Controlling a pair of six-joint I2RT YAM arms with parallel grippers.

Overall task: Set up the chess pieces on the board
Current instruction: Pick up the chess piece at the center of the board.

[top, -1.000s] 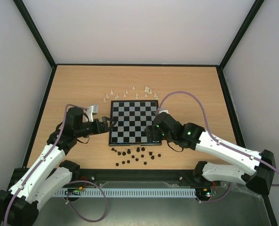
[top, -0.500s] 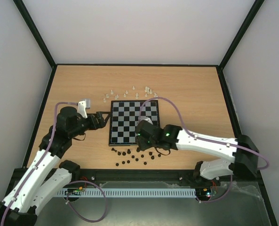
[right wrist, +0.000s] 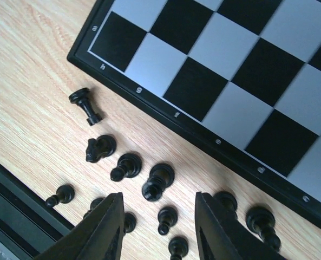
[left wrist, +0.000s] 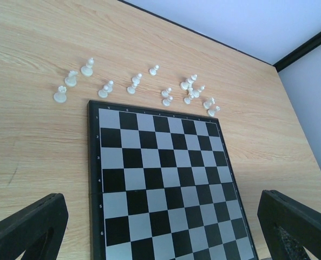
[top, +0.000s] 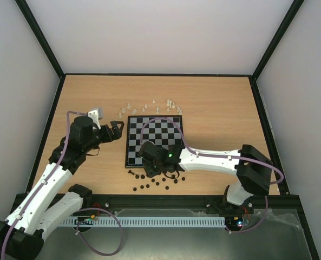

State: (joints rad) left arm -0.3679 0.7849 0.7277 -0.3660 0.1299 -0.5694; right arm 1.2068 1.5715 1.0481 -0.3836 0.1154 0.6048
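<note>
- Beside the board's near edge, on the table (top: 220, 103), the black pieces (top: 155, 179) sit in a loose cluster. The white pieces (left wrist: 138, 84) are scattered just beyond the far edge. The board (left wrist: 149, 162) carries none.
- Right gripper (right wrist: 159, 208): poised over the black cluster, fingers moderately apart, nothing between them.
- Left gripper (left wrist: 160, 227): by the board's left edge, jaws wide apart, holding nothing.
- Handling, judged: the pieces are tiny, light and rigid, with a smooth finish likely to slip. A glancing touch would topple one. Neighbours sit close together, so a descending finger risks knocking the next piece.
- Hold point, judged: across the narrow stem beneath the head, fingers closing from opposite sides.
- Orientation, black: most appear upright, long axis vertical, seen nearly end-on in the right wrist view.
- One fallen piece (right wrist: 86, 106) lies on its side near the board's corner, a little apart from the rest. Its long axis is flat on the table and oblique to the board's edge. The wider end, nearer the board, is the base. It would need righting.
- Orientation, white: they appear upright, but are too small to confirm.
</note>
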